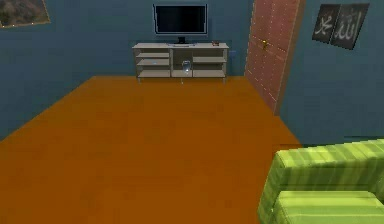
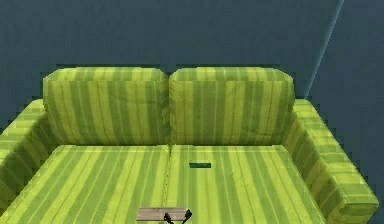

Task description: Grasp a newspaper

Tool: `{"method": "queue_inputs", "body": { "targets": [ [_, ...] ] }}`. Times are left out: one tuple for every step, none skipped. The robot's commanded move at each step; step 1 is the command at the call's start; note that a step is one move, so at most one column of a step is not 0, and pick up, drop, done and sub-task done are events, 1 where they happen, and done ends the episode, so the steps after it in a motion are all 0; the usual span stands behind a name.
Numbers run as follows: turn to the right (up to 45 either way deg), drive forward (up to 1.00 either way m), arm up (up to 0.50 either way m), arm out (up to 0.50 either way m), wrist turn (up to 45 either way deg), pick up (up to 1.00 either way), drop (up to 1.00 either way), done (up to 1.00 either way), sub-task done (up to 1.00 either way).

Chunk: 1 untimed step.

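1. A smooth orange floor point(image 1: 140, 140) with a faint sheen is recorded across the forward view. It is bounded by flat, matte dark blue walls point(image 1: 90, 40).
2. A lime-green fabric sofa point(image 2: 110, 110) with darker lengthwise stripes is seen in the arm side view. It has two plump, squarish back cushions side by side, two flat seat cushions and rounded padded arms.
3. A reddish-brown rectangular door point(image 1: 273, 50) is noted at the forward view's right.
4. A low pale grey shelved cabinet point(image 1: 160, 45) stands against the far wall, with a black flat-panel television point(image 1: 180, 20) on top.
5. A dark framed wall picture point(image 1: 338, 26) hangs right of the door.
6. A pale tan flat strip point(image 2: 150, 213), thin and paper-like, is logged at the arm side view's bottom edge, at the seat's front. It may be the newspaper, but this cannot be confirmed.
7. A small dark teal flat rectangle point(image 2: 200, 165) lies on the seat near the cushion seam.
8. The gripper point(image 2: 168, 217) is noted as thin dark fingers against the strip. Their setting cannot be told, nor whether anything is held.
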Motion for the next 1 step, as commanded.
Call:
{"method": "queue_inputs", "body": {
  "targets": [
    [0.0,0.0,0.1,0.0,0.0,0.0,0.0,0.0,0.0]
  ]
}}
